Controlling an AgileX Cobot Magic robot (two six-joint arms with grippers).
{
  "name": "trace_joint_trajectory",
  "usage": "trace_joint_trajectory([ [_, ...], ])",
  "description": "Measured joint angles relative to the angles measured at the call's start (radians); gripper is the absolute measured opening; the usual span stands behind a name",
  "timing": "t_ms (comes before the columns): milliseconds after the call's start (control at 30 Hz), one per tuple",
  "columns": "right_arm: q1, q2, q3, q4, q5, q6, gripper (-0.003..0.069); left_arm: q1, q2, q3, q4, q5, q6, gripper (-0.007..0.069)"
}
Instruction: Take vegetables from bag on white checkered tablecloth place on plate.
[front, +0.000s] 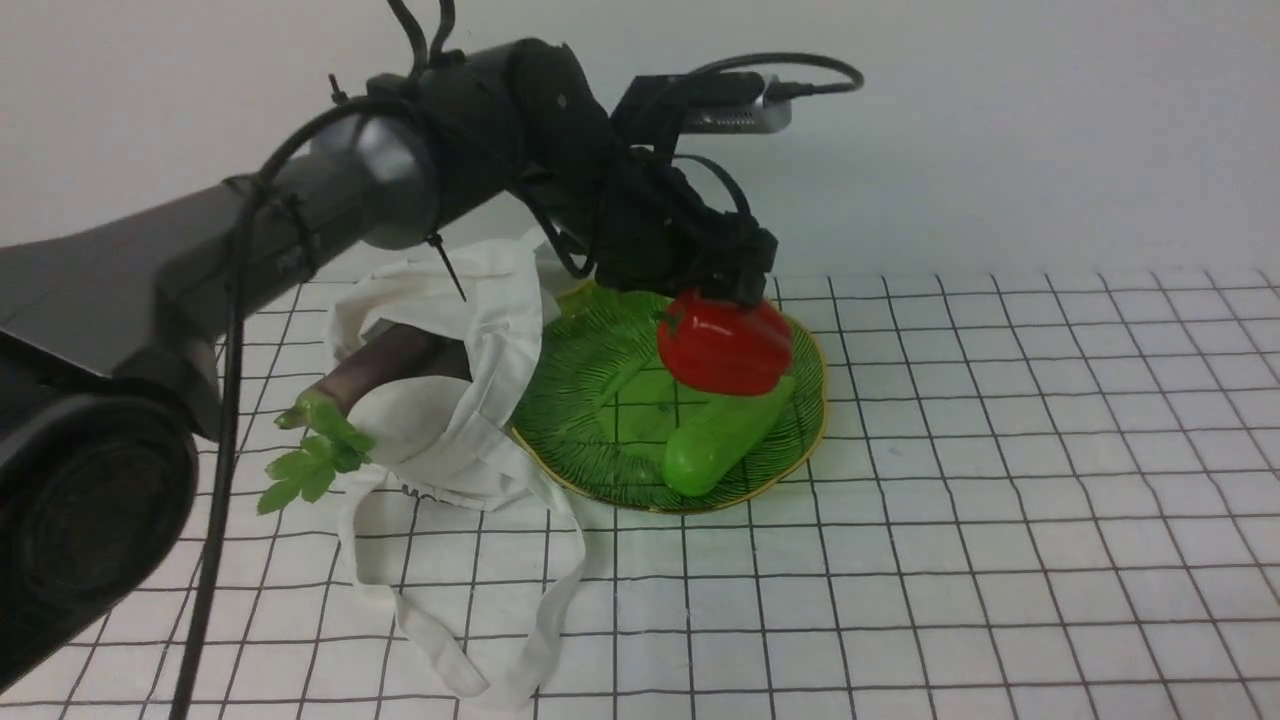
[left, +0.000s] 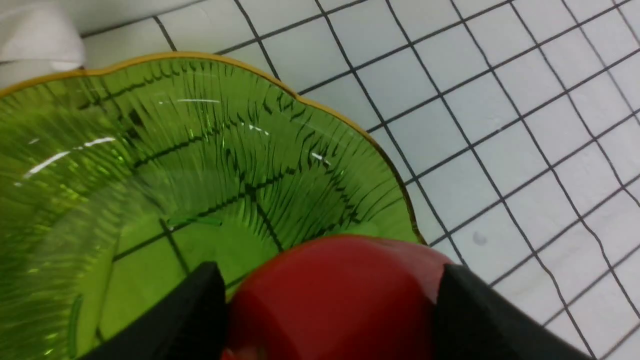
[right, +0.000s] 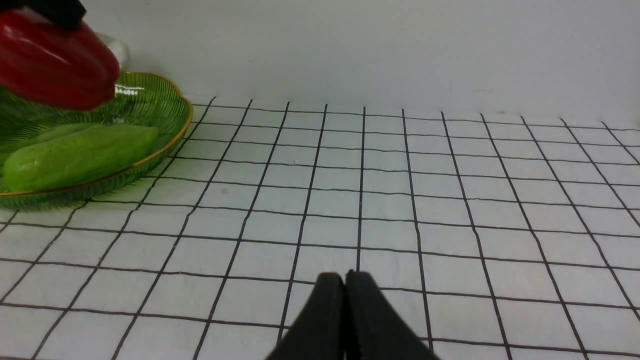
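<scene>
My left gripper is shut on the red bell pepper and holds it just above the far right part of the green glass plate. In the left wrist view the pepper sits between the two black fingers over the plate. A green cucumber lies on the plate. The white cloth bag lies left of the plate, with the purple eggplant sticking out of it, green leaves forward. My right gripper is shut and empty, low over the tablecloth.
The bag's long strap handles trail toward the front edge. A white wall stands behind the table. In the right wrist view the plate, cucumber and pepper show at far left.
</scene>
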Motion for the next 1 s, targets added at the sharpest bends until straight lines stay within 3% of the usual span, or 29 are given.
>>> trace_joint_trajectory([
  [200,0.000,0.000,0.000,0.000,0.000,0.000,-0.0015,0.000,0.020,0.000,0.006,-0.044,0.000,0.0489],
  [433,0.000,0.000,0.000,0.000,0.000,0.000,-0.0015,0.001,0.024,-0.003,0.014,-0.062,0.000,0.0618],
  [600,0.000,0.000,0.000,0.000,0.000,0.000,-0.0015,0.003,0.008,-0.036,0.024,0.032,0.001,0.0631],
  [700,0.000,0.000,0.000,0.000,0.000,0.000,-0.0015,0.012,-0.037,-0.080,0.044,0.155,0.010,0.0583],
  [833,0.000,0.000,0.000,0.000,0.000,0.000,-0.0015,0.030,-0.134,-0.177,0.140,0.353,0.011,0.0386],
  [933,0.000,0.000,0.000,0.000,0.000,0.000,-0.0015,0.039,-0.215,-0.212,0.230,0.486,0.011,0.0160],
  [1000,0.000,0.000,0.000,0.000,0.000,0.000,-0.0015,0.039,-0.294,-0.184,0.298,0.519,0.011,0.0052],
])
